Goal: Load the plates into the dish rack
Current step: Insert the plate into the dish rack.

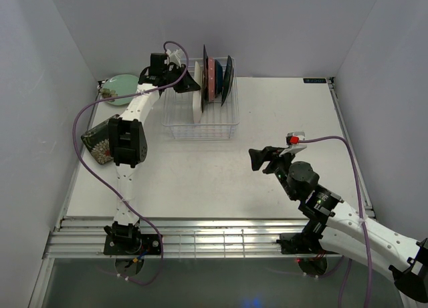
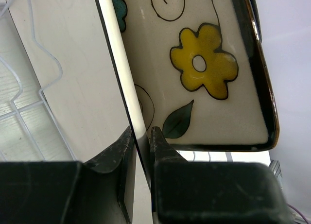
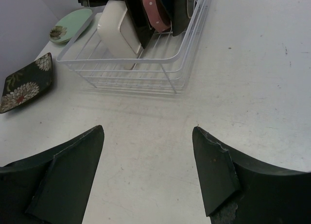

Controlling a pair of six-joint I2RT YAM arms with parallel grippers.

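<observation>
**One white plate pinched by its rim, two more waiting**

One plain white plate (image 2: 204, 88) is on edge in the dish rack (image 1: 200, 137), left of the other plates there. The left gripper (image 2: 142, 139) is pinching it, fingers pressed onto either side of the thin rim. The next plate's face is glossy cream glaze with a yellow flower, a green leaf and a dark raised border, and the pinched one's back is plain and smooth.

The hold looks risky to me. It takes only a narrow strip of slick glaze near one edge, so the plate's weight could swing it about the fingertips or slide it out. Lowered crooked, it could land across the wire prongs rather than between them. It could also knock the flowered plate (image 3: 116, 32), which stands just beside it.

Past that, a pink plate (image 3: 154, 15) and darker ones stand upright in the thin white wire basket. On the matte table (image 1: 267, 121) to the left lie the round pale green plate (image 3: 70, 25) and the dark floral plate (image 3: 26, 83), both flat. The right gripper (image 3: 148, 165) hovers well apart from the rack, its jaws spread and holding nothing.
</observation>
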